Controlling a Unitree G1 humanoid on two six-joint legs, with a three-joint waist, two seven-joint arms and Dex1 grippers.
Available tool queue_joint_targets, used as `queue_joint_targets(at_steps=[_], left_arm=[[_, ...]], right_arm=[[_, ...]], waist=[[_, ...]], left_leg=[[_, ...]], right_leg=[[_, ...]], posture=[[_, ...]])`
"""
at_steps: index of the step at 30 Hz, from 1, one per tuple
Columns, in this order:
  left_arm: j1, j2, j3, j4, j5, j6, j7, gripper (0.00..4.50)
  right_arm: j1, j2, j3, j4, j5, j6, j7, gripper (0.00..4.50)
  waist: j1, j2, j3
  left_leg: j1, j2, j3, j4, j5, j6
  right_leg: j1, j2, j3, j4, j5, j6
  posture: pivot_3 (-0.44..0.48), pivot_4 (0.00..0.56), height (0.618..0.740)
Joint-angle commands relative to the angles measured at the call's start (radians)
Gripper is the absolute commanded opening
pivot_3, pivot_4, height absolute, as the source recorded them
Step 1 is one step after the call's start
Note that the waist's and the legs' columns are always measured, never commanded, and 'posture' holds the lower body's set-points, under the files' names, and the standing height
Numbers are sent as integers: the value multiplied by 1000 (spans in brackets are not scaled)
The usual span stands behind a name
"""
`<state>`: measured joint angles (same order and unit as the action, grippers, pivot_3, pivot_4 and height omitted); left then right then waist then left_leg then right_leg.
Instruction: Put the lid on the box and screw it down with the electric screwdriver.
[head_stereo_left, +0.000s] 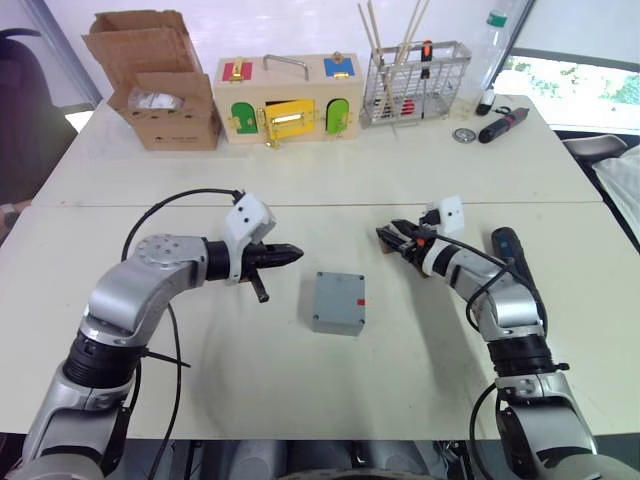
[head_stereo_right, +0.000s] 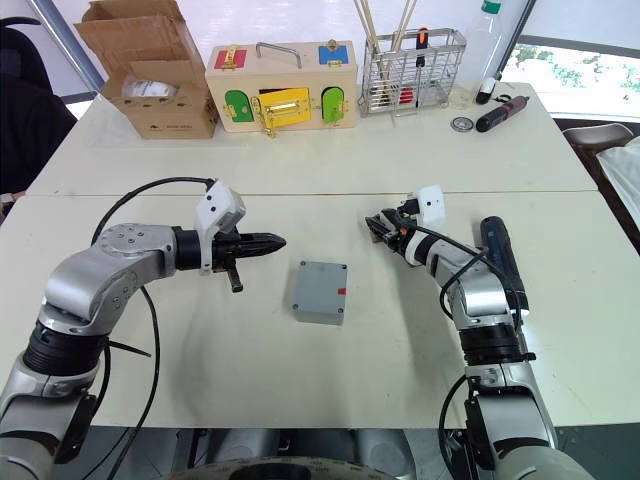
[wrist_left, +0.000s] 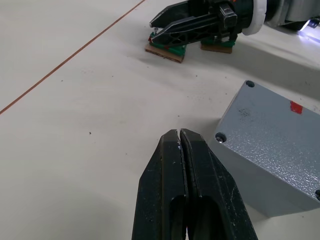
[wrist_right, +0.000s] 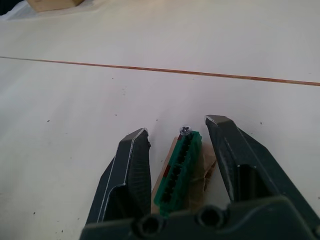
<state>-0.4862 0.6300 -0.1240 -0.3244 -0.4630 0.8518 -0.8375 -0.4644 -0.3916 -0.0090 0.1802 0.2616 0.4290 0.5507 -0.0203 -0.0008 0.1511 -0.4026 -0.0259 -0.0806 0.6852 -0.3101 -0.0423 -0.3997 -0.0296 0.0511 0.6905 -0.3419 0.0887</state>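
The grey box (head_stereo_left: 338, 302) with its red tab (head_stereo_left: 360, 301) sits mid-table. Its top is a flat grey face with corner holes (wrist_left: 220, 137); I cannot tell the lid apart from the box. My left gripper (head_stereo_left: 290, 254) hovers just left of the box, fingers (wrist_left: 172, 165) shut on nothing. To the right of the box my right gripper (head_stereo_left: 392, 236) is open, its fingers either side of a green block (wrist_right: 181, 165) that holds a small screw (wrist_right: 185, 130) and rests on a brown card. The dark blue electric screwdriver (head_stereo_left: 510, 250) lies on the table behind my right forearm.
Along the far edge stand an open cardboard box (head_stereo_left: 160, 85), a wooden box with coloured doors (head_stereo_left: 288, 100), a wire basket (head_stereo_left: 415, 85) holding sticks, and a small black-and-red tool (head_stereo_left: 503, 124) beside a round metal disc (head_stereo_left: 463, 134). A seam (head_stereo_left: 330, 204) crosses the table.
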Motion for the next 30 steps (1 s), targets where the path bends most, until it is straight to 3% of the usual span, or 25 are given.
queue_joint_targets(at_steps=[1, 9, 12, 15, 30], left_arm=[[-10, 12, -1, -15, 8, -26, -6, 0], [-3, 16, -18, -9, 28, -43, -15, 0], [1, 25, -25, -8, 35, -50, -22, 0], [2, 28, -27, -8, 37, -54, -22, 0], [1, 24, -27, -4, 41, -57, -32, 0]], right_arm=[[-21, 6, -16, -14, -5, -19, -9, 2165], [-30, 9, -21, 5, -6, -28, -14, 2165], [-34, 14, -21, 11, -8, -36, -19, 1337], [-33, 17, -18, 15, -12, -38, -21, 30], [-34, 8, -33, -40, -22, -55, -23, 30]], waist=[[0, 0, 0], [0, 0, 0], [-2, 0, 0], [0, 0, 0], [-1, 0, 0]], left_leg=[[0, 0, 0, 0, 0, 0], [0, 0, 0, 0, 0, 0], [0, 0, 0, 0, 0, 0], [0, 0, 0, 0, 0, 0], [0, 0, 0, 0, 0, 0]], right_leg=[[0, 0, 0, 0, 0, 0], [0, 0, 0, 0, 0, 0], [0, 0, 0, 0, 0, 0], [0, 0, 0, 0, 0, 0], [0, 0, 0, 0, 0, 0]], posture=[[0, 150, 740], [0, 150, 740], [0, 150, 740], [0, 150, 740], [0, 150, 740]])
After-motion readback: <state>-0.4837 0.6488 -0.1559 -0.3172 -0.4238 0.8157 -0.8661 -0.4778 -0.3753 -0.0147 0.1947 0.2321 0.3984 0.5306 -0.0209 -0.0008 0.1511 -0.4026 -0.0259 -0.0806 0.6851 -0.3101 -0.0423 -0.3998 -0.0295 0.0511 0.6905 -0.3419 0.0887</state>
